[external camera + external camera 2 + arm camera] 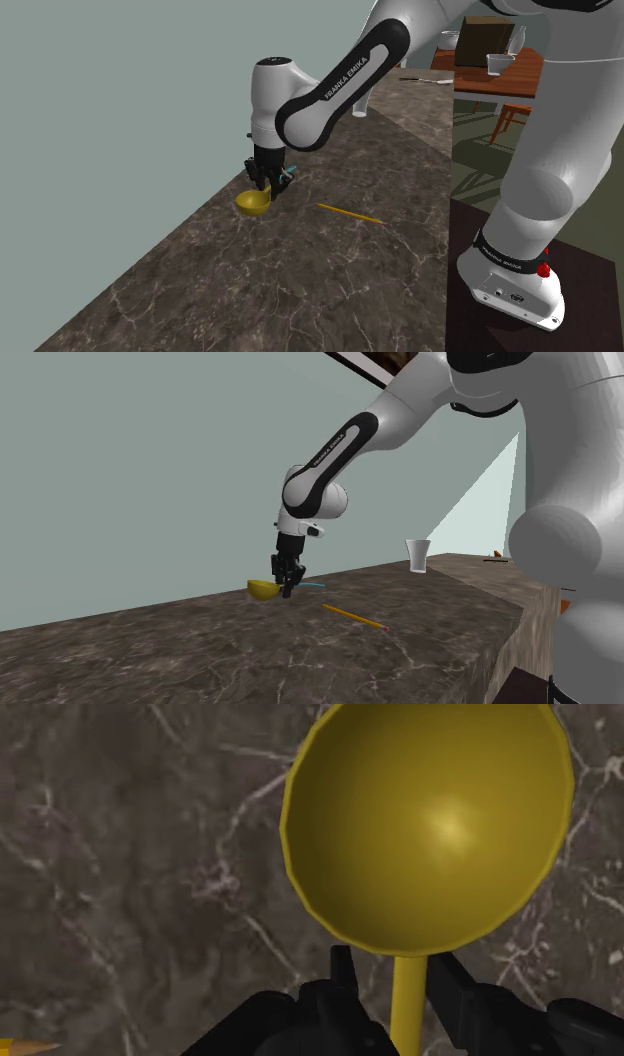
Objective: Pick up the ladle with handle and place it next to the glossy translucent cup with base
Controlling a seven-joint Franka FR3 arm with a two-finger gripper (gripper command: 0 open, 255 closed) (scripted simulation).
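The tool (395,969) is standing released around the ladle (430,824): its two fingers are flanking the yellow handle just behind the bowl, and a sliver of tabletop (130,854) is showing between each finger and the handle, so nothing is being gripped. The ladle is lying near the tabletop's wall-side edge, bowl facing up.

Judging from this, the thin handle is leaving little to bite on. If the fingers are closing off-centre, the handle may be rolling or slipping aside. Gripped this close to the heavy bowl, the ladle may be swinging during the lift. The pencil (350,213) is lying near, on the robot's side of the ladle, and a low carry may be knocking it.

The wrist view is giving the gaps beside the handle, which the other two are hiding behind the tool. The second exterior view is showing the translucent cup (418,555), well apart from the ladle, further along the tabletop.
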